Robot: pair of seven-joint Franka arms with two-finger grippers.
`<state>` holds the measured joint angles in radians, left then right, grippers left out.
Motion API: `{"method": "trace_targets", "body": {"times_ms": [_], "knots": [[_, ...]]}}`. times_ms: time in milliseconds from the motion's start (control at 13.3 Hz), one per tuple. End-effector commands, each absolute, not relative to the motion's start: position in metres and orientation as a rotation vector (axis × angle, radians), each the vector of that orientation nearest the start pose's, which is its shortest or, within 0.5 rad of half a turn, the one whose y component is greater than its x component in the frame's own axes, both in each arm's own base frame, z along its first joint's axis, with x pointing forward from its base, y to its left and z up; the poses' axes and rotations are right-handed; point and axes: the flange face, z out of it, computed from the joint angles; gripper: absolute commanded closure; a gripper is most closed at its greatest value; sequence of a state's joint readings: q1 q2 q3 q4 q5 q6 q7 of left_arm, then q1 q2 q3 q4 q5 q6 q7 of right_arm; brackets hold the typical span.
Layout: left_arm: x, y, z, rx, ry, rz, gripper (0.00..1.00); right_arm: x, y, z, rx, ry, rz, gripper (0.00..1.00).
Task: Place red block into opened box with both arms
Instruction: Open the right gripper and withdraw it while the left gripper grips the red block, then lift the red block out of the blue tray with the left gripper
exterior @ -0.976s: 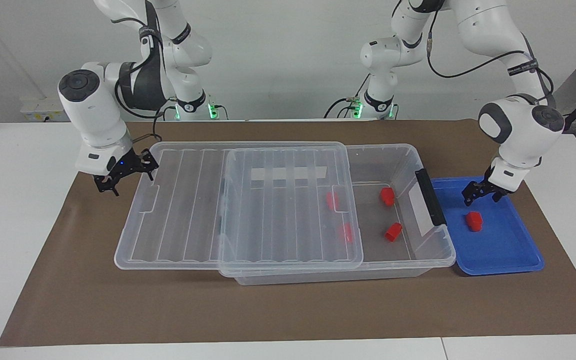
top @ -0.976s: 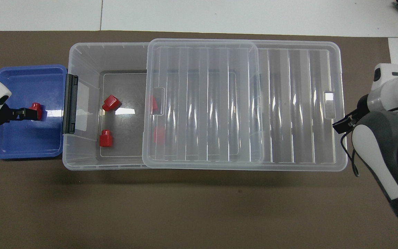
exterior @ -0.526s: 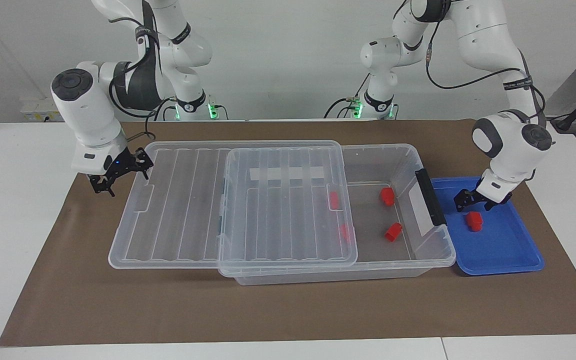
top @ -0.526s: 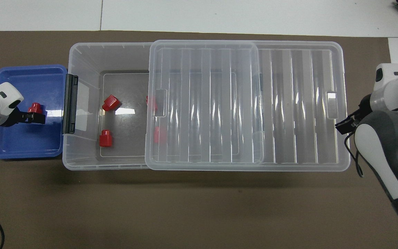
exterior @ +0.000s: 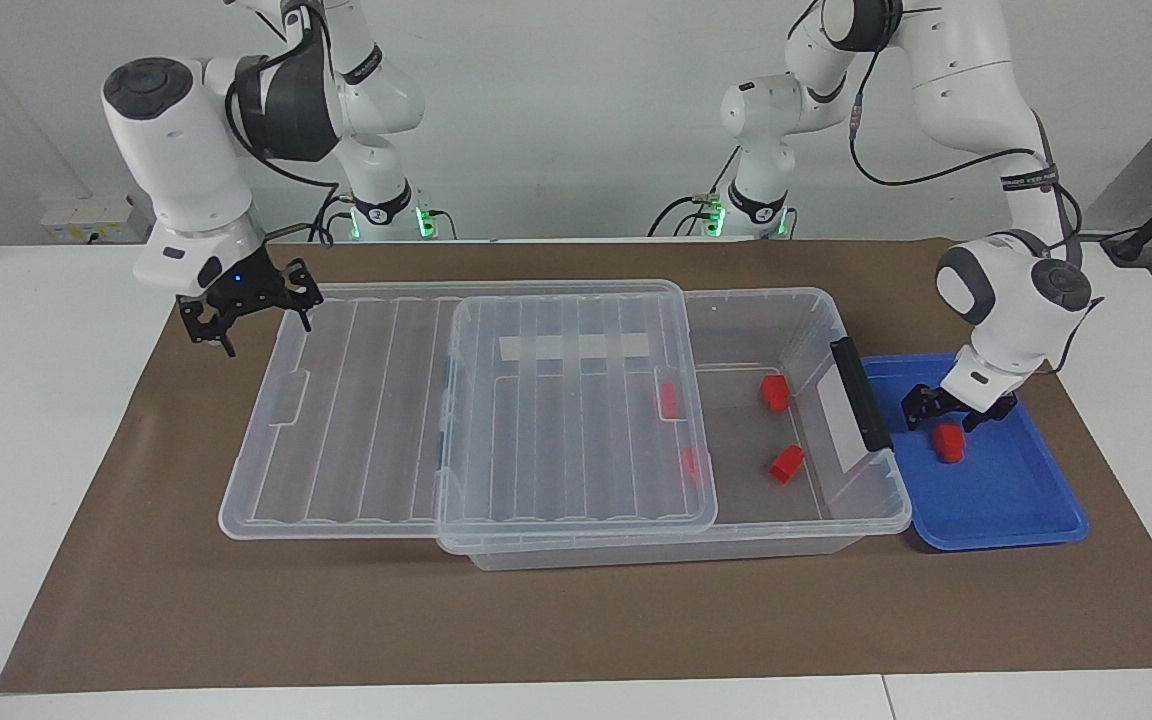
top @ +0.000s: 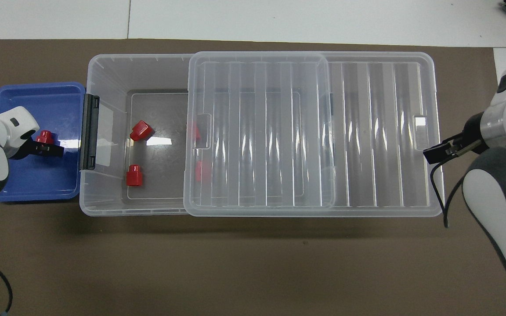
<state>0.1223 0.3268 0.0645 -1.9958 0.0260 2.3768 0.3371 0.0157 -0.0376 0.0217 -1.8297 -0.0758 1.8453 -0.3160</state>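
Note:
A red block (exterior: 949,442) (top: 44,136) lies in the blue tray (exterior: 998,502) (top: 29,184) at the left arm's end of the table. My left gripper (exterior: 945,421) (top: 49,147) is low over this block, open, with a finger on either side of it. The clear box (exterior: 841,524) (top: 103,59) has its ribbed lid (exterior: 386,420) (top: 367,131) slid toward the right arm's end, so the end by the black handle (exterior: 861,396) (top: 89,131) is uncovered. My right gripper (exterior: 251,318) (top: 437,152) hangs open above the lid's outer end, holding nothing.
Two red blocks (exterior: 774,392) (exterior: 787,463) lie on the box's uncovered floor, and two more (exterior: 667,400) (exterior: 691,465) show through the lid. Box and tray rest side by side on a brown mat (exterior: 576,620). White tabletop surrounds the mat.
The left gripper has come down and in over the red block in the tray. The right gripper has risen from beside the lid's end, after the lid slid slightly toward the right arm's end.

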Motion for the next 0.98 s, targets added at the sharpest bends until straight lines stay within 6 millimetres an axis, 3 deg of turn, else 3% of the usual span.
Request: {"method": "trace_targets", "body": {"times_ms": [0, 225, 375, 451, 676, 751, 901], "knots": [[0.601, 0.105, 0.300, -3.056, 0.312, -0.097, 0.05, 0.541, 0.029, 0.583, -3.194, -0.212, -0.122, 0.00], [0.602, 0.108, 0.304, -3.058, 0.304, -0.103, 0.10, 0.534, 0.039, 0.621, -3.190, 0.207, -0.085, 0.00], [0.602, 0.108, 0.304, -3.058, 0.304, -0.103, 0.21, 0.536, 0.035, 0.648, -3.170, 0.255, -0.076, 0.00], [0.602, 0.107, 0.302, -3.059, 0.306, -0.098, 0.31, 0.537, 0.033, 0.661, -3.137, 0.281, -0.034, 0.00], [0.602, 0.107, 0.303, -3.060, 0.308, -0.091, 0.95, 0.545, 0.033, 0.678, -3.113, 0.357, -0.032, 0.00], [0.601, 0.107, 0.303, -3.060, 0.308, -0.091, 1.00, 0.545, 0.030, 0.680, -3.124, 0.365, -0.038, 0.00], [0.601, 0.106, 0.302, -3.061, 0.311, -0.084, 1.00, 0.546, 0.026, 0.676, -3.132, 0.378, -0.026, 0.00]]}}
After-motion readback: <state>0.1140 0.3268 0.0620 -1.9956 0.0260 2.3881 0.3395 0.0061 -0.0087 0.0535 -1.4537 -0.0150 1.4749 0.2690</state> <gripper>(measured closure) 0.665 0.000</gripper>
